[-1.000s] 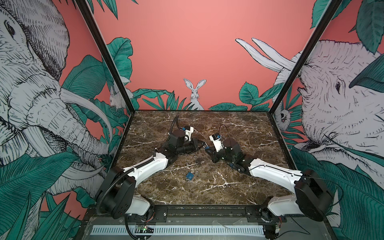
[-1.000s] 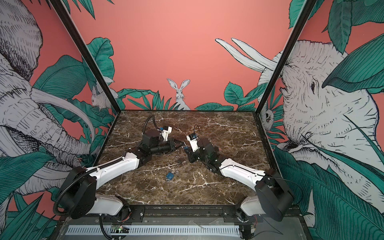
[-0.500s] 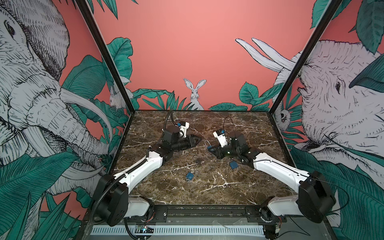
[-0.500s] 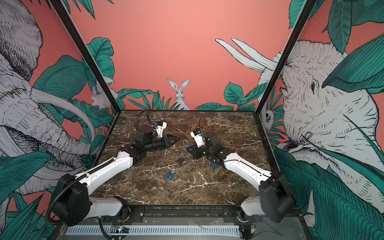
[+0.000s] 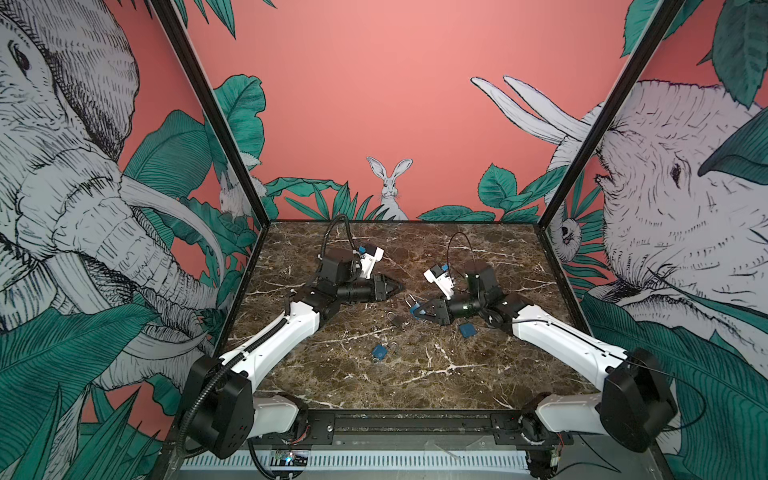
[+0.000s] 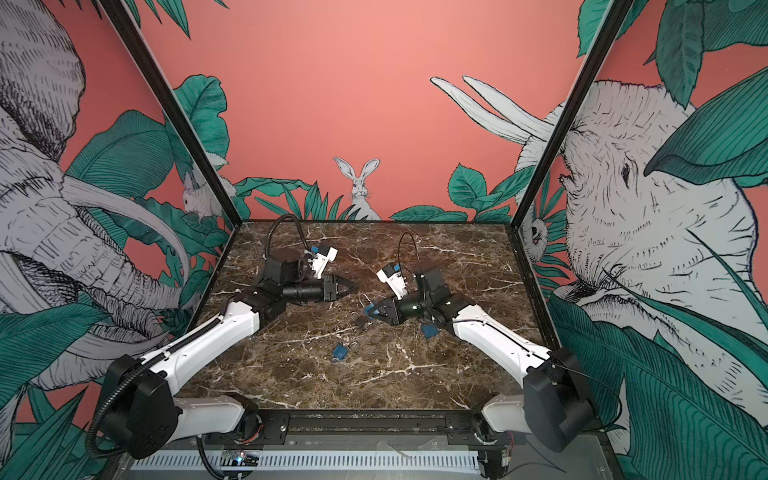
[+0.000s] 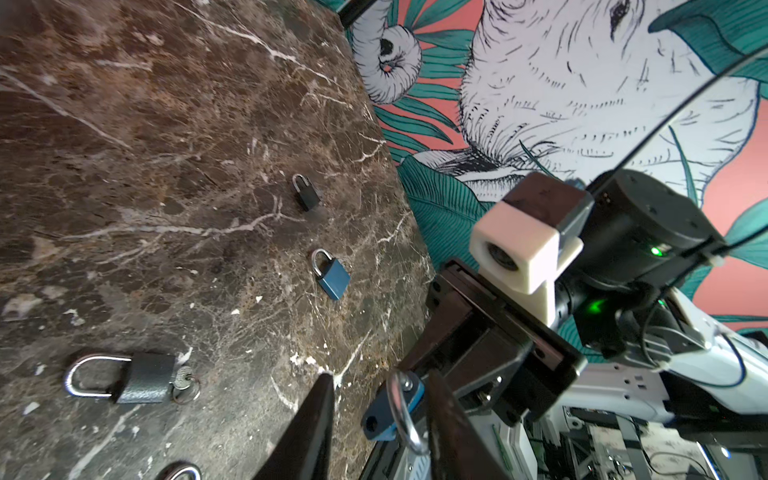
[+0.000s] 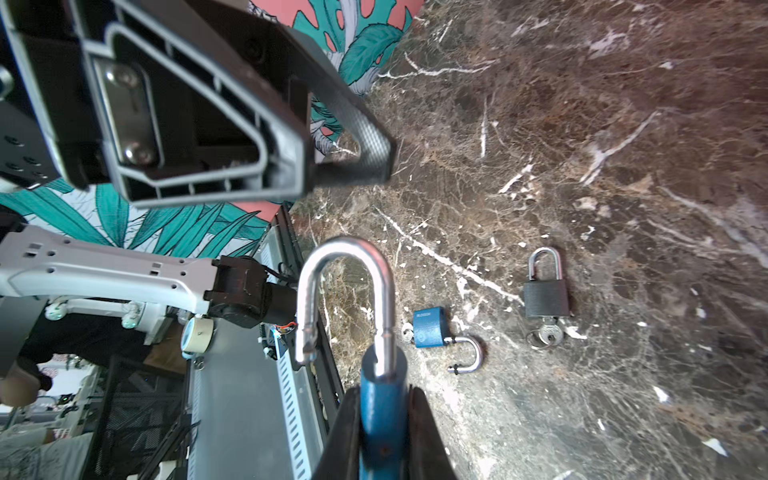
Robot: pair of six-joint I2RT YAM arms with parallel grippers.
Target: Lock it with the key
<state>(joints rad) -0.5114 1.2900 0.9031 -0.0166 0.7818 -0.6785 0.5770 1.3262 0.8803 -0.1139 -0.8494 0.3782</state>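
Brown marble veined in white makes the table [image 5: 419, 374], boxed in by coral walls [image 5: 374, 104] printed with elephants, a rabbit and green leaves. Clock directions here read as in a top view, with twelve at the back wall and six at the robot's base.

The left arm [image 5: 274, 340] reaches in from seven o'clock and the right arm [image 5: 561, 340] from five, and they meet near the table's middle. The left claw [image 5: 397, 287] is spread and empty. In the left wrist view its dark fingers [image 7: 316, 419] stand well apart. The right claw [image 8: 382, 397] is pressed onto the body of a blue padlock [image 8: 381, 372], pinching it from both sides. That padlock's steel shackle [image 8: 345, 266] is swung open, with one end free of the body. It points toward the left claw, which sits near it at about eleven o'clock without touching.

Other locks lie on the table. A black padlock [image 5: 397, 321] rests near the held one, at eight o'clock from it, with a key [image 8: 546, 336] and ring in its keyway. At seven o'clock from that lies an open blue padlock [image 5: 380, 351], its shackle unlatched and a second key [image 8: 406, 332] showing at its base. A lone blue padlock [image 5: 467, 330] lies at four o'clock from the right claw, just beside the right arm. The left wrist view also takes in a second black padlock [image 7: 307, 195], alone on bare marble.
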